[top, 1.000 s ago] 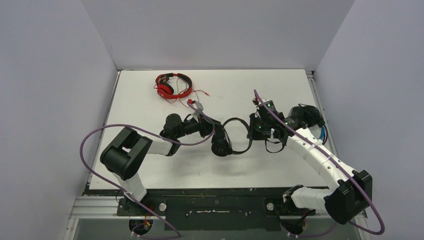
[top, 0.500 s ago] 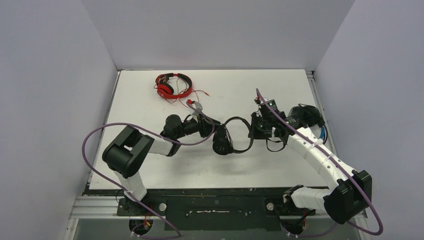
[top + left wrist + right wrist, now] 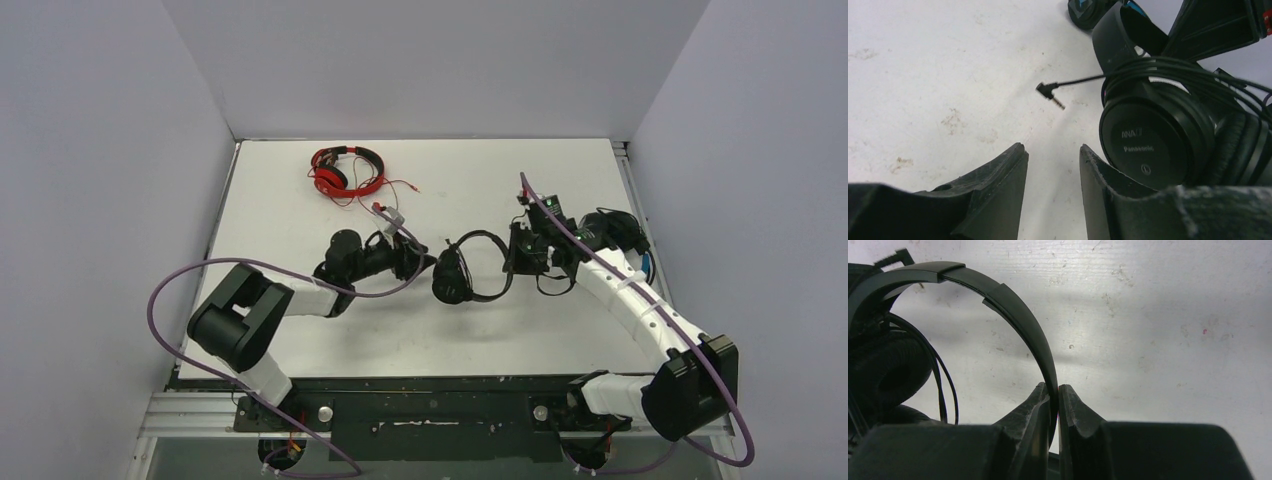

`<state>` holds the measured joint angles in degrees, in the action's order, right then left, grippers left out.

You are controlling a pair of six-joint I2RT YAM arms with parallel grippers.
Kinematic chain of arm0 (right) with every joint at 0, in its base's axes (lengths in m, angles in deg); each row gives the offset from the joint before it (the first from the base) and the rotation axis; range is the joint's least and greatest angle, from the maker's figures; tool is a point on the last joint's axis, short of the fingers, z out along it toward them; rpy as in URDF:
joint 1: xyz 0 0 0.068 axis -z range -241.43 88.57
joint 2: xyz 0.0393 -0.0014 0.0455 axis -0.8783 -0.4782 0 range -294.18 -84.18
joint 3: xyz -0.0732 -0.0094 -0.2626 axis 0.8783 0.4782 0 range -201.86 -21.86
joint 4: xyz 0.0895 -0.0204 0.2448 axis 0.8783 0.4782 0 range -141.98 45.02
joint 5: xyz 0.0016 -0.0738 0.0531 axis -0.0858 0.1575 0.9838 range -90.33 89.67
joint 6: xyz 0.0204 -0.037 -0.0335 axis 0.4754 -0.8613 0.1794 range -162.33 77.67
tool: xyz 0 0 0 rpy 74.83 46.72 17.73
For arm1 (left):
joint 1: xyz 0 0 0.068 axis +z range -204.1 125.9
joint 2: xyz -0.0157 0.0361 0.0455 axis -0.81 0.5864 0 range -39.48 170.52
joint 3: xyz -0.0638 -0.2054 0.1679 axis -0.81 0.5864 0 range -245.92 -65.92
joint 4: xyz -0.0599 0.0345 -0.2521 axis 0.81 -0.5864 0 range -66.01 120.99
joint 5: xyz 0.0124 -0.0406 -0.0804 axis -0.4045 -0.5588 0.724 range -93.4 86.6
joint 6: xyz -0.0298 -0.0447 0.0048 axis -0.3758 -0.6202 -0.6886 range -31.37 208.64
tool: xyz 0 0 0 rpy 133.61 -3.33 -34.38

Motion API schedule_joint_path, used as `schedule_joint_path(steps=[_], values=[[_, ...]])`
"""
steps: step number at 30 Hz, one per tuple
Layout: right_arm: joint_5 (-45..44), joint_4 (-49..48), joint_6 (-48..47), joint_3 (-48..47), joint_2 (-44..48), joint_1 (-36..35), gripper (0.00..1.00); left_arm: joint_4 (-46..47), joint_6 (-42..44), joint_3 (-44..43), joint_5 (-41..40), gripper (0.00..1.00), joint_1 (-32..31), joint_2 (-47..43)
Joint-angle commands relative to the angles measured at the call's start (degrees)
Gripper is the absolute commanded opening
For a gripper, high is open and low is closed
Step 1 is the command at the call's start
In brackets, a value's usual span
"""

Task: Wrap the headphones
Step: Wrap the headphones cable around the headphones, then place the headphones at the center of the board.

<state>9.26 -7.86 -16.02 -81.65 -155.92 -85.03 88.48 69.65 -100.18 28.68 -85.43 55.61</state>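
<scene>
White counter (image 3: pixel 270 220) centre: left jaws have just parted, empty, beside the cord-wound black Panasonic headphones (image 3: pixel 1153 135), whose headband (image 3: pixel 1018 310) the right jaws pinch shut, so this wrap looks nearly done.

At eleven o'clock on table (image 3: pixel 470 180), red headphones (image 3: pixel 345 172); at centre, black headphones (image 3: pixel 462 272), with left gripper (image 3: pixel 427 263) just beside at nine o'clock and right gripper (image 3: pixel 512 262) touching them at three o'clock.

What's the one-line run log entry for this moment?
left hand: open, empty, beside black headphones | right hand: shut on black headphones, at headband | red headphones: lying apart
</scene>
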Motion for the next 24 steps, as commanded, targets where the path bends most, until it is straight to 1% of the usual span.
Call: schedule_joint_path(steps=[1,8,12,15,19,22,24], values=[[2.3,-3.7,-0.8,-0.4,-0.3,2.1,0.00,-2.9,0.3,2.3,-3.6,0.44,0.4,-4.3],[2.7,-5.9,-1.5,2.2,-1.2,6.9,0.00,-7.1,-2.5,5.6,-8.2,0.56,-1.0,-9.5],[2.8,-7.7,-1.7,4.2,-1.4,10.3,0.00,-15.9,-0.7,4.7,-11.4,0.58,-3.5,-13.2],[3.3,-9.4,-2.2,6.1,-1.8,13.9,0.00,-23.2,-1.1,3.0,-14.3,0.64,-6.0,-15.6],[2.8,-11.7,-2.7,8.7,-2.2,18.0,0.00,-30.1,-1.9,1.5,-17.5,0.72,-7.8,-18.8],[2.3,-13.1,-3.0,10.8,-2.5,21.2,0.00,-34.4,-0.9,0.5,-18.4,0.75,-8.6,-21.2],[1.8,-14.2,-2.8,12.4,-2.5,22.6,0.00,-37.3,-0.8,-0.2,-20.8,0.76,-9.2,-22.7]])
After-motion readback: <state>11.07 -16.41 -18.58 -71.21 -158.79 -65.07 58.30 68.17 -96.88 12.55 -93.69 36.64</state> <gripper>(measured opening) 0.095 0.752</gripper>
